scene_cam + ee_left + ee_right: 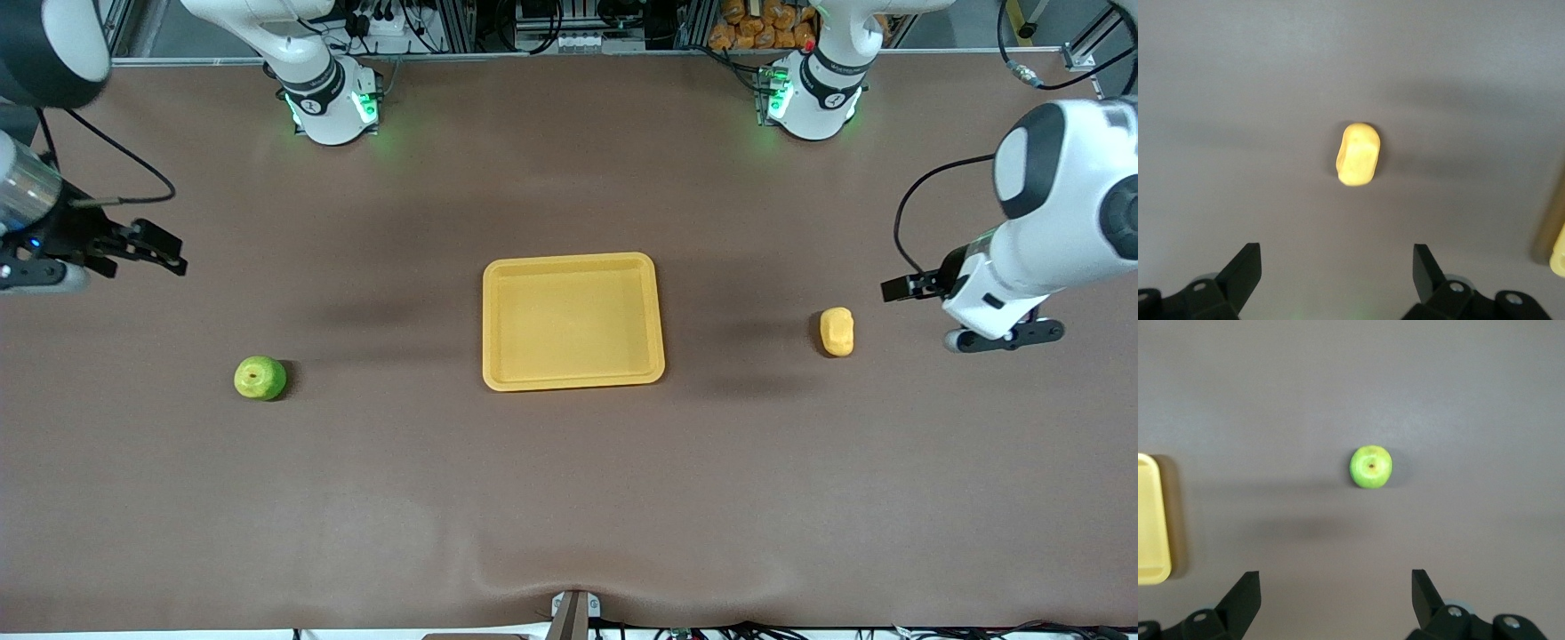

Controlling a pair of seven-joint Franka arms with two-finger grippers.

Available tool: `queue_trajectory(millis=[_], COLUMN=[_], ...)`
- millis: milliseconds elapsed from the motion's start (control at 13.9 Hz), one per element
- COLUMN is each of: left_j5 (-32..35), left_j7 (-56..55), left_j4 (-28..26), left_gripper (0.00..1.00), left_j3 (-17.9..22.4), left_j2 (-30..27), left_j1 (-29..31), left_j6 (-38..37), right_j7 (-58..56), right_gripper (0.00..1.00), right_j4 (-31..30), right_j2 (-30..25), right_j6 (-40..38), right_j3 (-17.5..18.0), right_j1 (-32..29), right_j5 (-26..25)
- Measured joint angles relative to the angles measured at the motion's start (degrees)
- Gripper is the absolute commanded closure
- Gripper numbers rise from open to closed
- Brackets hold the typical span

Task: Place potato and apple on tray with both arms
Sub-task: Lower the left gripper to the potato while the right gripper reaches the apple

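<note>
One tray (573, 267) lies on the surface (569, 489). One apple (260, 378) sits well apart from the tray toward the right arm's end, and one potato (837, 331) sits well apart from the tray toward the left arm's end. Two arms are in view, each with one claw: the left claw (900, 288) and the right claw (165, 249).

The table (356, 498) is covered with a brown cloth-like sheet that looks soft and matt, with a small wrinkle at the middle of the edge nearest the front camera. The tray (573, 263) looks like smooth yellow-orange plastic with a dull shine, the apple (260, 378) has smooth, slightly shiny green skin, and the potato (837, 332) looks lumpy and matt. The arms (1058, 213) have smooth, glossy white plastic shells, and the left gripper (1337, 270) and right gripper (1335, 588) have matt black fingers.
</note>
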Motion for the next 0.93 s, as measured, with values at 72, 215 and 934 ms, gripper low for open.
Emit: queue_trajectory(millis=[72,215,934], left_j5=[0.1,0.2,6.2], left_j7=[0.0,0.0,0.1], left_j4=[-2.0,-5.8,-21.2], left_gripper=[0.0,0.0,0.0], left_j3=[0.0,0.0,0.0], left_j2=[0.0,-0.1,4.0], left_j1=[0.0,0.0,0.8], left_j6=[2.8,8.3,35.4], right_j7=[-0.7,-2.0,-5.5], right_gripper=[0.0,0.0,0.0], right_j4=[-2.2,-4.8,-5.7], right_j2=[0.3,1.7,15.8], right_j6=[3.3,7.9,22.2], right_j3=[0.0,0.0,-0.2], right_j1=[0.0,0.0,-0.2], right_j5=[0.0,0.0,0.0])
